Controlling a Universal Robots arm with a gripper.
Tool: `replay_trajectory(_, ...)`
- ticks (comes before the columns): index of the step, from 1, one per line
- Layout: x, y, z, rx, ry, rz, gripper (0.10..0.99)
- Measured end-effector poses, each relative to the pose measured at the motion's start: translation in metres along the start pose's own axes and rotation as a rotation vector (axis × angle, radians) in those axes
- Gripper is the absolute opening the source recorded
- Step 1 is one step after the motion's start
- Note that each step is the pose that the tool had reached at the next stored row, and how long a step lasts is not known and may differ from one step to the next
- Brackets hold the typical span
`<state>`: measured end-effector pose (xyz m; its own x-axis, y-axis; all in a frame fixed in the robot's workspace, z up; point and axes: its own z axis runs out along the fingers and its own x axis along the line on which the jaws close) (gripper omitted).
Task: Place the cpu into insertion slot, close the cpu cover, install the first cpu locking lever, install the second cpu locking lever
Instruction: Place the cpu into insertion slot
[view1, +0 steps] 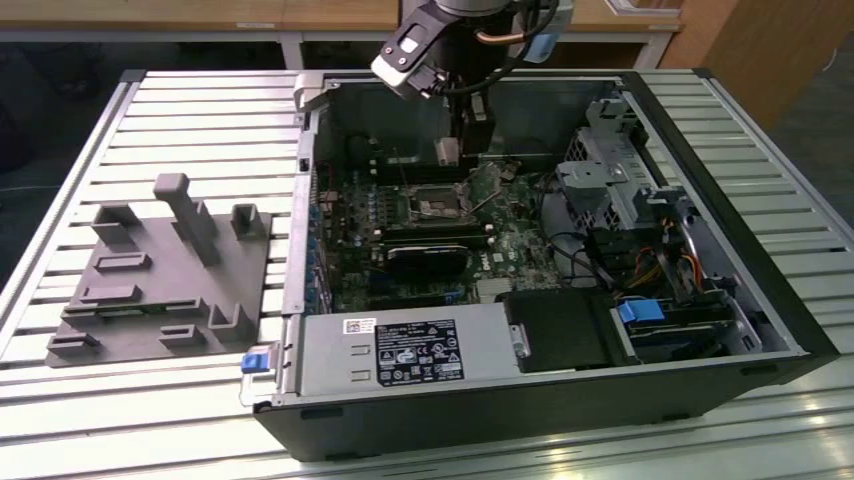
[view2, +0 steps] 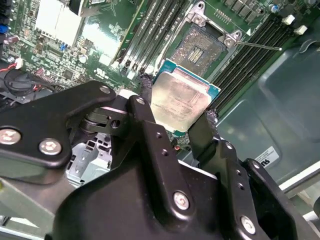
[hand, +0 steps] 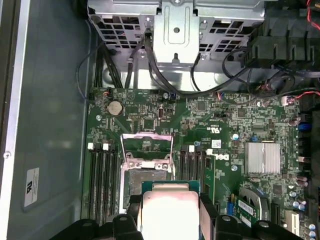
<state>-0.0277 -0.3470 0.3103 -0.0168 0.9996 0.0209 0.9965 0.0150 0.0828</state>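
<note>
while pinching the cpu (view2: 181, 102) by 2 opposite edges between the black fingers (view2: 202, 137) of the gripper (view2: 177, 120), hangs inside the open computer case (view1: 534, 420) over the green circuit board (hand: 210, 125). jaws closed on the chip, pale metal top turned toward both wrist cameras, green rim peeking out at the corners. held clear of the board – no contact with the insertion slot (hand: 145, 180), lying just beyond the chip's leading edge in both wrist views, bare, dark contact field exposed. cpu cover (hand: 147, 145) swung up on its hinge and standing open at the far side of the socket; thin locking lever (view2: 260, 46) sticking out free beside it. in the exterior view, poised near the socket's far side, with the black heatsink (view1: 427, 262) on the near side. nothing seated yet, so apparently step 1 of 4.

likely light and stiff – a thin rigid plate with no give under the grip. probably slick across the smooth metal lid, so best taken at the edges of the green substrate, as here, with a modest squeeze. judged fragile underneath: contact face better left untouched, socket pins easily bent by a tilted or dropped chip. worth keeping level and square to the socket.
</note>
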Motion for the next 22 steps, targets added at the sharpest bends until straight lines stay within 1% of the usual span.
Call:
replay_trajectory(1, 0.0000, -0.0001, 0.0007, 0.000, 0.0038, 0.000, 0.537)
replay_trajectory(2, 0.0001, -0.0001, 0.0012, 0.000, 0.0044, 0.000, 0.537)
replay_trajectory(5, 0.0000, -0.0002, 0.0022, 0.000, 0.0043, 0.000, 0.537)
replay_trajectory(10, -0.0001, -0.0005, 0.0064, 0.000, 0.0042, 0.000, 0.537)
replay_trajectory(13, -0.0001, -0.0007, 0.0086, -0.002, 0.0042, 0.000, 0.537)
replay_trajectory(22, -0.0002, -0.0010, 0.0120, -0.005, 0.0039, 0.000, 0.537)
